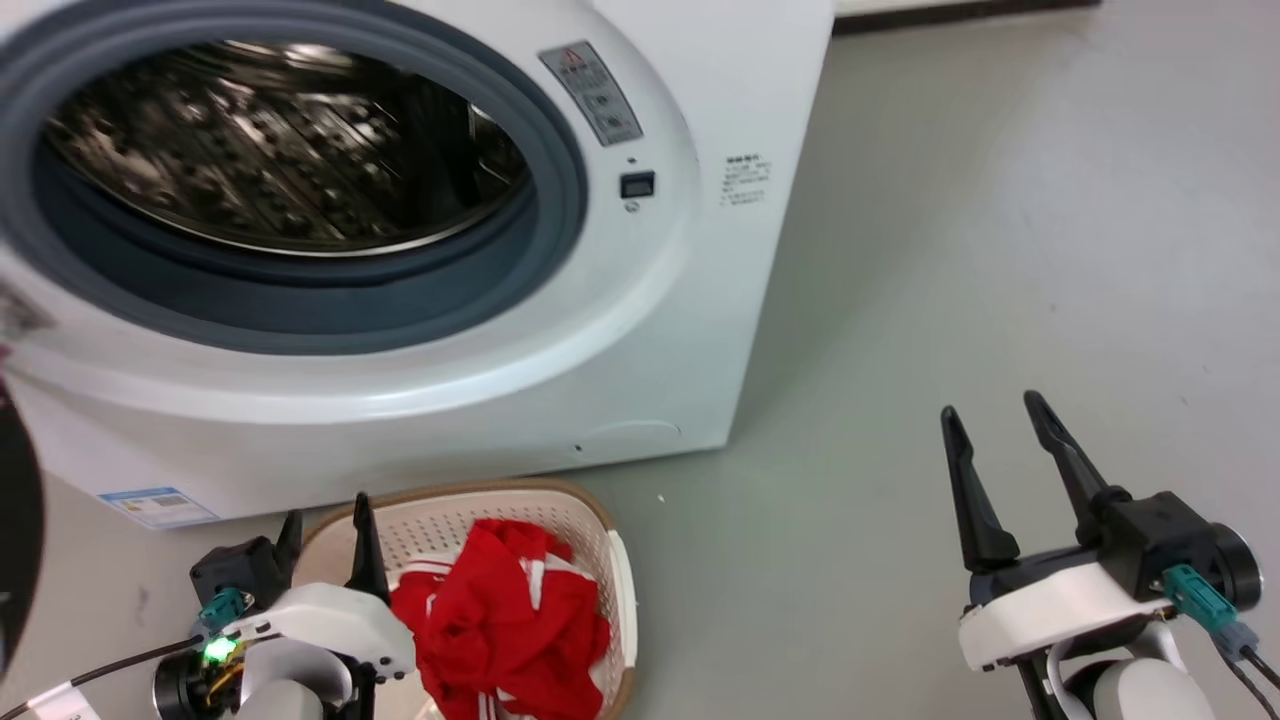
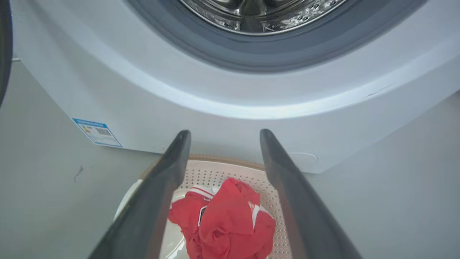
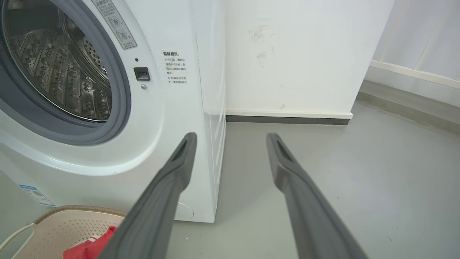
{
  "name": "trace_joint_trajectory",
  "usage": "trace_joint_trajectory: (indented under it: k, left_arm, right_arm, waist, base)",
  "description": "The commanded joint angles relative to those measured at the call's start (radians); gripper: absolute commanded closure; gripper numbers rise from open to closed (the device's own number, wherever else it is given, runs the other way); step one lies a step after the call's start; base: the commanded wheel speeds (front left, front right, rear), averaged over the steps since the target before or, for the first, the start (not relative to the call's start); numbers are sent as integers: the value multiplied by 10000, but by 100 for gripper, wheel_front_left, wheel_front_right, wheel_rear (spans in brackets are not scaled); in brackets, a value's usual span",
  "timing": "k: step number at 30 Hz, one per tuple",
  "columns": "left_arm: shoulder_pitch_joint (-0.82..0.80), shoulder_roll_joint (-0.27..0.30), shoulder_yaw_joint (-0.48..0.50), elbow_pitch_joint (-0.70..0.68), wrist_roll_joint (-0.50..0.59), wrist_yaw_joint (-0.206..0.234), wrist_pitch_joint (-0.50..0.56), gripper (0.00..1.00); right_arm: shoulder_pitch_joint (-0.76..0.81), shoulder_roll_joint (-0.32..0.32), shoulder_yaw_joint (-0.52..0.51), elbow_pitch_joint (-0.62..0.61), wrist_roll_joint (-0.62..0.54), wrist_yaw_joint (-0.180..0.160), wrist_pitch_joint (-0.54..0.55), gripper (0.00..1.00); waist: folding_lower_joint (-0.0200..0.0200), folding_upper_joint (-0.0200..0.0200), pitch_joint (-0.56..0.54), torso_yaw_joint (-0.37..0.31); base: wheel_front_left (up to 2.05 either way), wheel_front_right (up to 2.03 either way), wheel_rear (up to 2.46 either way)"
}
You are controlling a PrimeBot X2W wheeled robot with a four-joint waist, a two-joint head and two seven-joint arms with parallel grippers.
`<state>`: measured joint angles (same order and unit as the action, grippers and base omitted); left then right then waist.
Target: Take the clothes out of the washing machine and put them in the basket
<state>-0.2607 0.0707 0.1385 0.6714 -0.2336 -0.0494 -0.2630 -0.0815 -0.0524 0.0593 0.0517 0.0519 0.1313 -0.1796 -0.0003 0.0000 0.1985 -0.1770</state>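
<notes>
Clothes are seen heaped in basket by washing machine; drum appears empty. Left end effector is held apart over basket's rim, right end effector apart & empty. Left should prob. be lifted straight up, w/o fabric being snagged.

Left gripper spread apart, empty, right gripper spread apart, empty, raised

Red clothes, white-striped, lay crumpled in cream perforated basket, just beyond left gripper's fingers. White washing machine stood behind basket, mouth open, well left of right gripper's fingers.
</notes>
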Motion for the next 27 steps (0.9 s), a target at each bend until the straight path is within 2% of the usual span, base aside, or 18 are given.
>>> trace_joint_trajectory:
  k: [1, 13, 20, 27]
  left_arm:
    - [206, -44, -25, -441, 164, -33, -25, 0]
    - [1562, -153, -814, -4353, 1209, -142, -23, 0]
    - [2475, 36, -1169, -5799, 1627, -112, 158, 0]
    - [3360, 35, -1308, -6787, 1514, -80, 722, 0]
  right_arm:
    - [198, 21, -73, -97, -91, -9, 56, 0]
    - [1150, 33, -504, -565, -206, -9, 521, 0]
    - [1558, 28, -465, -790, -217, -9, 715, 0]
    - [1857, 29, -489, -933, -211, -9, 765, 0]
  waist:
    - [3, 0, -602, 477]
    - [3, 0, -1781, 1157]
    - [3, 0, -2180, 1379]
    - [3, 0, -2333, 1527]
  base:
    - [0, 0, 0]
    - [0, 0, 0]
    - [0, 0, 0]
    - [0, 0, 0]
